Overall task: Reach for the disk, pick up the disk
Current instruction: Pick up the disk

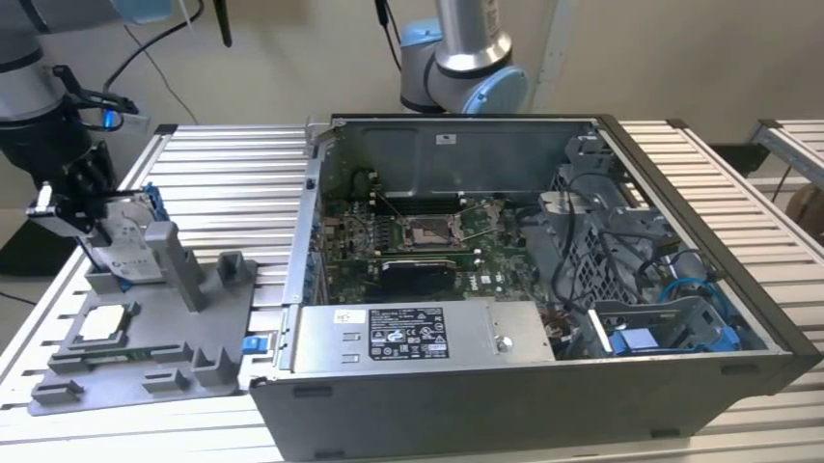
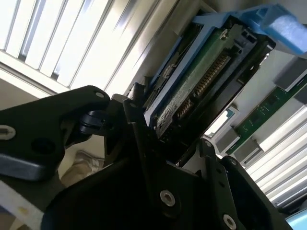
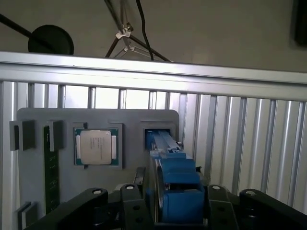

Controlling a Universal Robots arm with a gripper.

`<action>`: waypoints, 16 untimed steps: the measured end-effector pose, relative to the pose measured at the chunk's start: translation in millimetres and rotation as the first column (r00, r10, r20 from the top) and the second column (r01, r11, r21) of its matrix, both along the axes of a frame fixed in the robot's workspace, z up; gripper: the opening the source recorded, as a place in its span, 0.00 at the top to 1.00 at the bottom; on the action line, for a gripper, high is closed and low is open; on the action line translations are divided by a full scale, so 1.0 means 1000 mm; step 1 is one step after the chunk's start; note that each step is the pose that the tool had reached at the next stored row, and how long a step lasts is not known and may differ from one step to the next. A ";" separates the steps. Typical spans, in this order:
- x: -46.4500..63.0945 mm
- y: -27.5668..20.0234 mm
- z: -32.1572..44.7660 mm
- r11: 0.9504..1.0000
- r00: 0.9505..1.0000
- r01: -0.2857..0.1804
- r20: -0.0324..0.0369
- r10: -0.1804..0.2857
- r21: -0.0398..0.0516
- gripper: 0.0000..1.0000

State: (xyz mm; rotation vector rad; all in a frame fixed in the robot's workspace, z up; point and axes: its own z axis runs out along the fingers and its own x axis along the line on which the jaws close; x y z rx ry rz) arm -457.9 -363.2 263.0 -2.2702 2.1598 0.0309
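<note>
- End effector (image 1: 91,224) is over the disk (image 1: 131,241) and straddles it. It pinches the disk.
- Disk stands on edge in a slot of the grey holder tray (image 1: 161,333), directly under the end effector, with its white label face showing in the exterior view.
- First wrist view: the disk's (image 3: 175,167) blue rail edge runs straight out from the end effector (image 3: 175,194) into the tray slot.
- Second wrist view: the disk's (image 2: 201,72) connector edge and green board side sit inside the end effector (image 2: 172,139).
- Square chip (image 3: 96,146) lies in 1 tray pocket beside the end effector, apart from the disk. Green memory stick (image 3: 50,167) lies further out.
- Bare tabletop (image 1: 232,174) slats run beyond the tray edge.
- Open computer case (image 1: 515,415) is well apart from the end effector, toward the exterior view's right.
</note>
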 end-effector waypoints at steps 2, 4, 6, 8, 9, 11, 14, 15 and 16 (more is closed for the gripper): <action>0.000 0.0000 0.0000 1.000 1.000 0.000 0.000 0.000 0.000 1.00; 0.000 0.0000 0.0000 1.000 1.000 0.000 0.000 0.000 0.000 1.00; 0.000 0.0000 0.0000 1.000 1.000 0.000 0.000 0.000 0.000 1.00; 0.000 0.0000 0.0000 1.000 1.000 0.000 0.000 0.000 0.001 1.00; 0.000 0.0000 0.0000 1.000 1.000 0.000 0.000 0.000 0.001 1.00; 0.000 -0.0001 -0.0001 1.000 1.000 0.000 0.000 0.000 0.001 1.00; 0.000 -0.0001 0.0000 1.000 1.000 0.000 0.000 0.000 0.001 1.00; 0.000 -0.0003 0.0000 1.000 1.000 0.000 0.000 0.000 0.001 1.00; 0.000 -0.0005 0.0000 1.000 1.000 0.000 0.000 0.000 0.001 1.00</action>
